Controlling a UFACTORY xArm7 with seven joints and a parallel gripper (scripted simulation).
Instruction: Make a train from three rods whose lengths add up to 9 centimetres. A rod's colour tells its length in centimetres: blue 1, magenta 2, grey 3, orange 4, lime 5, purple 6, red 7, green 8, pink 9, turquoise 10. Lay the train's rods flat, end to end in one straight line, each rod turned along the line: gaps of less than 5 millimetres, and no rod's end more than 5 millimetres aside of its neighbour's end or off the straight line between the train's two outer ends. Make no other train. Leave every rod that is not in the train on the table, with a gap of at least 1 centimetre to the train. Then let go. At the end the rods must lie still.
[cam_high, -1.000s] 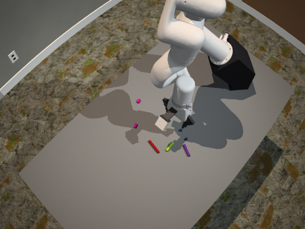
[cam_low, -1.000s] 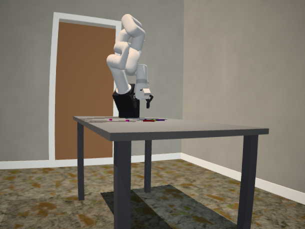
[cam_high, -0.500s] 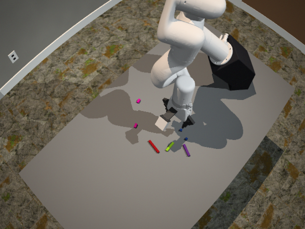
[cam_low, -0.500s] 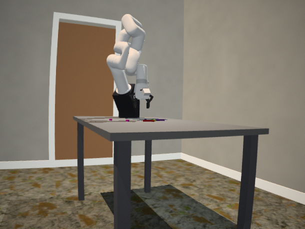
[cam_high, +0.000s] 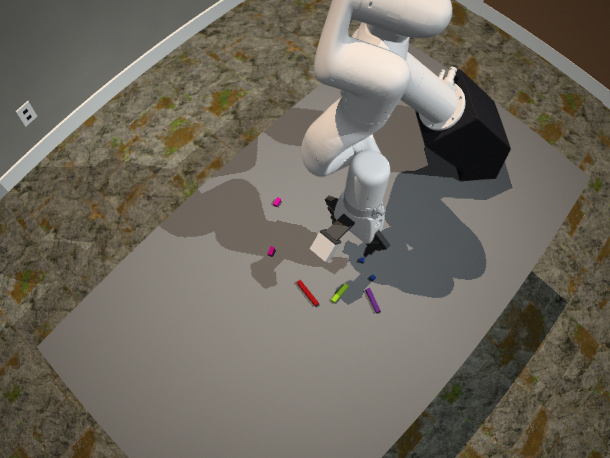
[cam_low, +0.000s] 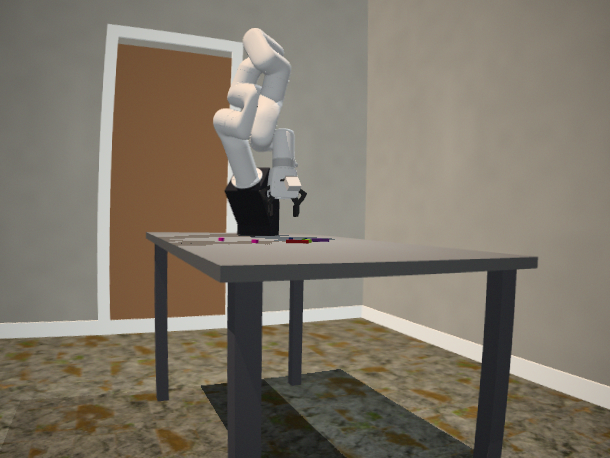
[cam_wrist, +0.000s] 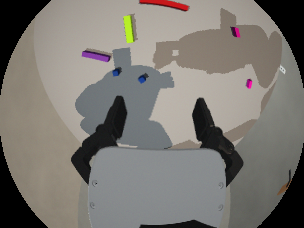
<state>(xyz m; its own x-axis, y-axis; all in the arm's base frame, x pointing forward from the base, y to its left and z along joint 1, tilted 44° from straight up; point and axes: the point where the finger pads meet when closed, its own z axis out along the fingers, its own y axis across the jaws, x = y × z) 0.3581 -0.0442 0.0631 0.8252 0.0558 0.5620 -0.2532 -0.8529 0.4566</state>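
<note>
Counter (cam_high: 225, 370) (cam_low: 380, 260) (cam_wrist: 60, 32), seen from above, carries seven rods, all lying flat and apart, with no train made. The lime rod (cam_high: 339, 293) (cam_low: 310, 241) (cam_wrist: 129, 29) serves as the landmark. In this top view, the red rod (cam_high: 307, 293) (cam_low: 298, 241) (cam_wrist: 164, 5) lies near it on the left, and the purple rod (cam_high: 373, 300) (cam_low: 321, 240) (cam_wrist: 96, 56) near it on the right. One blue rod (cam_high: 372, 277) (cam_wrist: 116, 72) sits up and to the right of the lime rod, and a second blue rod (cam_high: 361, 260) (cam_wrist: 142, 79) farther up. One magenta rod (cam_high: 271, 251) (cam_low: 255, 241) (cam_wrist: 236, 32) is up and to the left of the lime rod, past the red one; another magenta rod (cam_high: 277, 202) (cam_low: 221, 239) (cam_wrist: 249, 84) is farther up on that side.

From the exterior view, the gripper (cam_high: 353, 225) (cam_low: 283, 212) (cam_wrist: 160, 104) hangs above the counter, higher than the lime rod and to its left. The red rod partly overlaps the lime one from this angle, and the purple shows to its right.

In the wrist view, the gripper's fingers stand fully open, with nothing held between them. The lime rod lies beyond the fingertips, the purple to its left, the red above and to its right, both blue rods below it, and the magenta rods well off to its right.

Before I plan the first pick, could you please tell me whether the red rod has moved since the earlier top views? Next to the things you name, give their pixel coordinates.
No, the red rod (cam_high: 307, 293) (cam_low: 298, 241) (cam_wrist: 164, 4) lies unchanged relative to the table's edge (cam_high: 84, 401).
</note>
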